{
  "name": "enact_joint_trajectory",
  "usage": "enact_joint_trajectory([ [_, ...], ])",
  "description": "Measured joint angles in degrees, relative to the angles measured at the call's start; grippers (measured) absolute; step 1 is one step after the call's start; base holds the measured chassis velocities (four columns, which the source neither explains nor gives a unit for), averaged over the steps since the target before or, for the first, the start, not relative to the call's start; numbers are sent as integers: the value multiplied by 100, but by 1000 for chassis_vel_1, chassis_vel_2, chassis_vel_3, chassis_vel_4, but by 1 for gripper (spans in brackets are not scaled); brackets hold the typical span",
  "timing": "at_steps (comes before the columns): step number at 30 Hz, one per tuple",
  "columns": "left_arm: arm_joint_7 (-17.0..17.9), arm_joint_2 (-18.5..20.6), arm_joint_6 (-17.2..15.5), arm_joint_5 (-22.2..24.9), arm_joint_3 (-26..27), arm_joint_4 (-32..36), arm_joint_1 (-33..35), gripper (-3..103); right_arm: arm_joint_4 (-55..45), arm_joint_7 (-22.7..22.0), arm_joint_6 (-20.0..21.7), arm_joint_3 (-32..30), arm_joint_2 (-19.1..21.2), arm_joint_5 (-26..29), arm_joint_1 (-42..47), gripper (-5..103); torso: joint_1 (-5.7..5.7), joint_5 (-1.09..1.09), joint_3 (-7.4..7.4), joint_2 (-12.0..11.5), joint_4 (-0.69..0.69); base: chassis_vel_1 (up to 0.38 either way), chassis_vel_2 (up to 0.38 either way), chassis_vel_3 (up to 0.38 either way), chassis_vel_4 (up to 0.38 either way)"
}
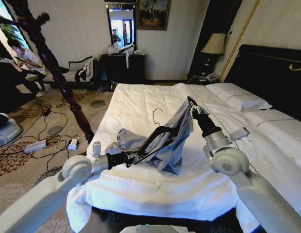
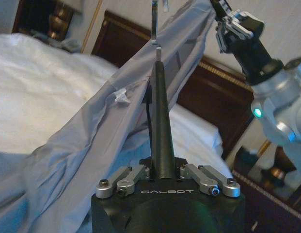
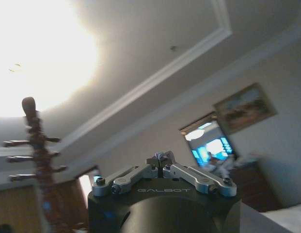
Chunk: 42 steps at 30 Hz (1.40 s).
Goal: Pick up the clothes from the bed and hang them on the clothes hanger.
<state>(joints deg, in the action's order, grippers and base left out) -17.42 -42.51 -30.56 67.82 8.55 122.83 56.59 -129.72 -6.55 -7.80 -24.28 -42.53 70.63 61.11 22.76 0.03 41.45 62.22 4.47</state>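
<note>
Left gripper jaws clamped on the clothes hanger, held above the bed. Right gripper jaws pinched on the clothes, lifting one edge (fabric draped over the hanger, lower part trailing onto the duvet).

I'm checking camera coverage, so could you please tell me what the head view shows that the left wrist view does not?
Head view alone: the left gripper gripping the clothes hanger from outside, and most of the bed. Left wrist view alone: the hanger's black bar clamped close up, plus a white tag on the fabric. Both: the clothes, pinched by the right gripper.
</note>
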Motion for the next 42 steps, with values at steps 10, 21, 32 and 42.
enact_joint_trajectory([
  [10, -339, -1631, 112, -901, -8, -390, 41, 20, -157, 455, -136, 18, 443, 385, -120, 0, 0, -2, 0, 0, -1, 0, 0, 0, 0],
  [21, -397, -1825, 141, -940, -214, -441, -165, 20, -74, 629, -140, 269, 252, 267, -255, 0, 0, -2, 0, 0, -1, 0, 0, 0, 0],
  [32, -527, -1435, 354, -1217, -143, -679, -204, 20, 28, 579, -116, 219, 183, 561, -805, 0, 0, -4, 0, 0, -2, 0, 0, 0, 0],
  [42, -525, -1497, 390, -1236, -124, -644, -405, 20, -35, 601, -63, 306, 179, 462, -679, 0, 0, -4, 0, 0, -1, 0, 0, 0, 0],
])
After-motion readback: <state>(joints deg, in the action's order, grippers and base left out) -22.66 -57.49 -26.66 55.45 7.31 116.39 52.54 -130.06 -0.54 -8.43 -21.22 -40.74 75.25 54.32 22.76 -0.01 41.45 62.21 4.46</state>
